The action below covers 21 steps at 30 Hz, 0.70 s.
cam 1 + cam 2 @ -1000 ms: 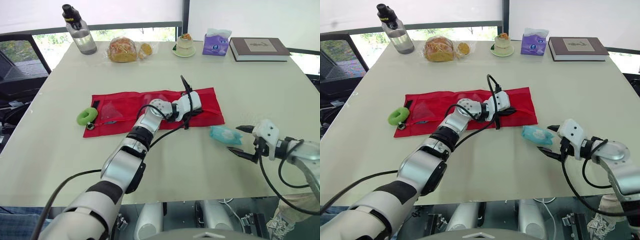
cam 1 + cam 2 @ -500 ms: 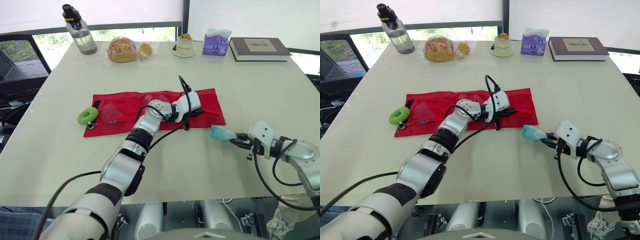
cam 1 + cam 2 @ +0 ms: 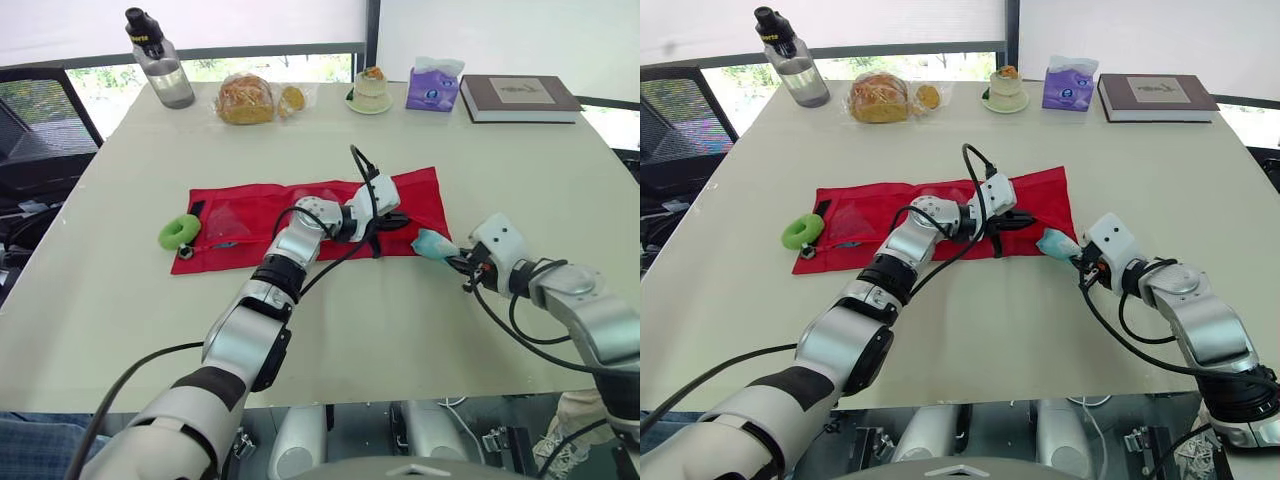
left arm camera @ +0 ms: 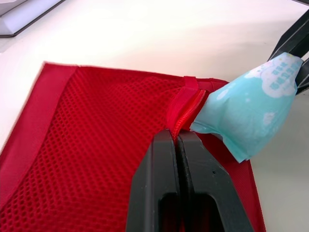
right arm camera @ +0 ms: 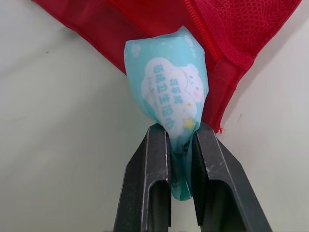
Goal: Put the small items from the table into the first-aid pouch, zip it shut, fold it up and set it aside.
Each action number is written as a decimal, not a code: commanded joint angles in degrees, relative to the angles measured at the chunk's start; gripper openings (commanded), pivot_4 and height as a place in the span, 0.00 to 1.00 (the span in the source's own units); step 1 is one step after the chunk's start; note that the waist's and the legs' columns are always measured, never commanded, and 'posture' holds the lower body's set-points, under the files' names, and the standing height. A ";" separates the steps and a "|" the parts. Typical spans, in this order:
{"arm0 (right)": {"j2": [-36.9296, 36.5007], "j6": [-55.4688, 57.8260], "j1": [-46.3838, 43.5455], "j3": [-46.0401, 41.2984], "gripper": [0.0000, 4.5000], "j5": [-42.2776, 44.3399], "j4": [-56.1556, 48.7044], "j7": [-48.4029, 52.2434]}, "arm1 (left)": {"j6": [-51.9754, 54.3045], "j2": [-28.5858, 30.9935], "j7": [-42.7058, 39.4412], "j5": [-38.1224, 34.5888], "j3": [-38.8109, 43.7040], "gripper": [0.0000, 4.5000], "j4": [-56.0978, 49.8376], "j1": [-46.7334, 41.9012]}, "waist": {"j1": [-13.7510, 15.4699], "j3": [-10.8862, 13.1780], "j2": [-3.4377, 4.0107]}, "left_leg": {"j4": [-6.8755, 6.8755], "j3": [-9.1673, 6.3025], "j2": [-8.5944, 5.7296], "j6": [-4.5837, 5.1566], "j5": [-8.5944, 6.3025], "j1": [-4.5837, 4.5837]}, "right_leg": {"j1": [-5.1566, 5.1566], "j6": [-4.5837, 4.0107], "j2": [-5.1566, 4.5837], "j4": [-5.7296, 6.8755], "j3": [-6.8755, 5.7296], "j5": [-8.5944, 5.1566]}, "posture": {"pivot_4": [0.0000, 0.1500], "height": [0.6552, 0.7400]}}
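The red mesh first-aid pouch [image 3: 260,215] lies unfolded flat across the middle of the table. My left gripper [image 3: 398,220] rests on its right end, shut on the pouch's zipper edge [image 4: 186,108], which is lifted slightly. My right gripper [image 3: 457,263] is shut on a small teal tissue packet [image 5: 169,92] and holds it just off the pouch's near right corner, its tip close to the raised zipper lip [image 4: 246,106]. A green ring [image 3: 178,231] lies at the pouch's left end beside a small metal clip [image 3: 183,253].
Along the far edge stand a water bottle [image 3: 158,60], a bagged bread roll [image 3: 246,99], a small cake on a plate [image 3: 370,90], a purple tissue pack [image 3: 432,87] and a book [image 3: 518,97]. A black chair [image 3: 35,130] is off the table's left side.
My right gripper closed on the teal packet, picked it up and carried it left to the pouch's right corner. The left gripper stays on the zipper edge.
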 commanded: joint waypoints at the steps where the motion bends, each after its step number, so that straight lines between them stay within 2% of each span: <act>1: 2.67 4.69 -3.37 0.55 0.00 -0.95 -0.07 -4.12 | -0.14 -1.03 -0.39 -1.28 0.25 0.00 -4.34 -0.71 | -0.12 0.00 0.00 | 0.00 0.00 0.00 0.00 0.00 0.02 | 0.00 0.00 0.00 0.02 0.01 0.00 | 1.00 0.92; 10: 16.42 9.91 -10.19 -0.88 0.00 -4.22 5.25 -18.01 | 2.37 -3.92 1.04 -1.17 -0.65 0.00 -7.23 1.59 | 0.04 -0.02 0.04 | 0.03 -0.02 0.00 0.00 0.00 -0.02 | -0.01 0.00 0.00 0.03 -0.02 0.01 | 1.00 0.92; 13: 21.56 8.27 -11.54 -2.34 0.00 -4.92 8.12 -22.58 | 2.20 -4.58 1.98 -0.83 -0.90 0.00 -6.55 1.65 | 0.09 -0.03 0.05 | 0.04 -0.03 0.00 0.00 0.00 -0.02 | 0.00 0.00 0.00 0.04 -0.02 0.01 | 1.00 0.92; 18: 26.04 1.46 -13.00 -1.33 0.00 -7.46 12.23 -26.63 | 2.12 -5.39 3.34 -0.65 -0.75 0.00 -5.22 1.07 | 0.04 -0.03 0.05 | 0.02 -0.02 0.00 0.00 0.00 -0.02 | 0.00 0.00 0.00 0.03 -0.02 0.01 | 1.00 0.92; 19: 26.73 0.64 -13.01 -1.23 0.23 -7.80 12.61 -27.30 | 1.97 -5.53 3.90 -0.56 -0.60 0.00 -4.61 0.74 | 0.00 -0.03 0.05 | 0.02 -0.02 0.00 0.00 0.00 -0.02 | 0.00 0.00 0.00 0.03 -0.02 0.01 | 1.00 0.92; 21: 27.84 -0.53 -12.37 -1.34 0.45 -8.00 12.46 -27.90 | 1.77 -5.80 5.31 -0.47 -0.14 0.00 -3.23 -0.02 | -0.02 -0.03 0.05 | 0.02 -0.02 0.00 0.00 0.00 -0.01 | -0.01 0.00 0.00 0.04 -0.02 0.01 | 1.00 0.92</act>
